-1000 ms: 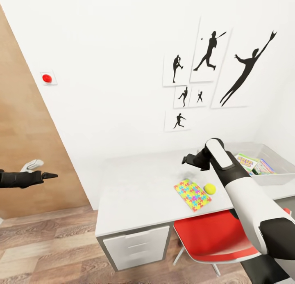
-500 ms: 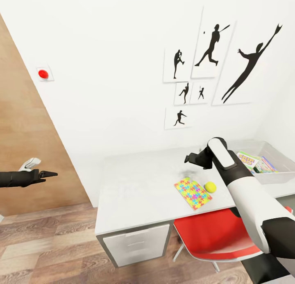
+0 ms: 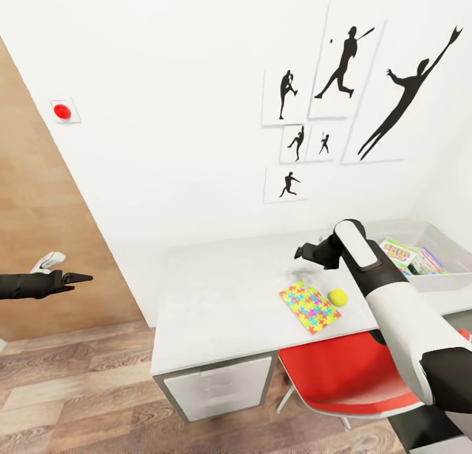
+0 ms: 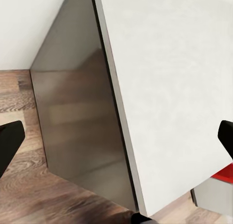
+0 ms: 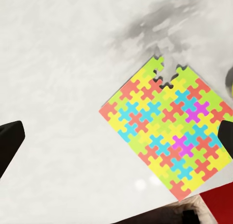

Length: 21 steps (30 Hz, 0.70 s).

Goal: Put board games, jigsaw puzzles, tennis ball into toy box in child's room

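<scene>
Clearly, from the head view, the jigsaw puzzle lies flat near the front edge of the counter, with the tennis ball just beside it on the right. The toy box sits further right, already holding printed board games. The right hand hovers above the counter just beyond the puzzle; the left hand hangs well off to the left over the wood floor. A red chair is tucked under the counter's front edge.

From the left wrist view, the fingertips are spread and empty out beyond the counter's left end.

From the right wrist view, the fingers are also spread wide, empty, straddling the puzzle. It looks thin, stiff and light, lying flush, so I would judge an edge pinch at the counter's front is needed. The ball would likely roll if nudged.
</scene>
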Available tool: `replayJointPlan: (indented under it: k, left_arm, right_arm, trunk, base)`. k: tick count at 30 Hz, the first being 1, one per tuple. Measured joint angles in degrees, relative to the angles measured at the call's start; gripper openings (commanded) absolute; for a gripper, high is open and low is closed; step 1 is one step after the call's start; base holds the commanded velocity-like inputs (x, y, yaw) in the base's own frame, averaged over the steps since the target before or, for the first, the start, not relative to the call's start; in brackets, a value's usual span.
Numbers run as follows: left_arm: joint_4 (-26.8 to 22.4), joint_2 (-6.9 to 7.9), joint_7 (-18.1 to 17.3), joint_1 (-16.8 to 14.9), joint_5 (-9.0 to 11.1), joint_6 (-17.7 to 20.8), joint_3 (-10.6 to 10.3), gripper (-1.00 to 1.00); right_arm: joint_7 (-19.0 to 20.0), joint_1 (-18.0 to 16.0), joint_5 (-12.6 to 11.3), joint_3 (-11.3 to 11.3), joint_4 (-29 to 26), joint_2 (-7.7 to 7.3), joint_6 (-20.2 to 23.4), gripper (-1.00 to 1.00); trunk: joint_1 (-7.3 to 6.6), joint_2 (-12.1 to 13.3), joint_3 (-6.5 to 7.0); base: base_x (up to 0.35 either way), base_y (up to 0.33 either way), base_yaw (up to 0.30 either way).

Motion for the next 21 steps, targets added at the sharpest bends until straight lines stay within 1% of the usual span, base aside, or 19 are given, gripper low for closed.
replayJointPlan:
  k: [2,7,11,21]
  left_arm:
    - [0.0,0.0,-0.4,0.0,0.0,0.0,0.0,1.0]
    - [0.0,0.0,-0.8,0.0,-0.1,0.0,0.0,1.0]
    - [0.0,0.01,-0.9,0.0,-0.1,0.0,0.0,1.0]
    - [0.0,0.0,-0.9,0.0,-0.1,0.0,-0.1,1.0]
  right_arm:
    - [0.1,-0.3,0.0,0.0,-0.1,-0.13,0.0,1.0]
    - [0.2,-0.9,-0.1,0.0,-0.3,-1.09,0.0,1.0]
    - [0.4,-2.8,-0.2,0.1,-0.3,-1.79,0.0,1.0]
    - [0.4,-6.6,-0.3,0.3,0.2,-1.95,0.0,1.0]
  trunk:
    - [0.0,0.0,-0.18]
    - [0.0,0.0,-0.65]
    - [-0.01,0.0,-1.01]
    - [0.0,0.0,-1.94]
  base:
    - [0.0,0.0,0.0]
    - [0.0,0.0,0.0]
    - [0.029,0.0,0.0]
    - [0.047,0.0,0.0]
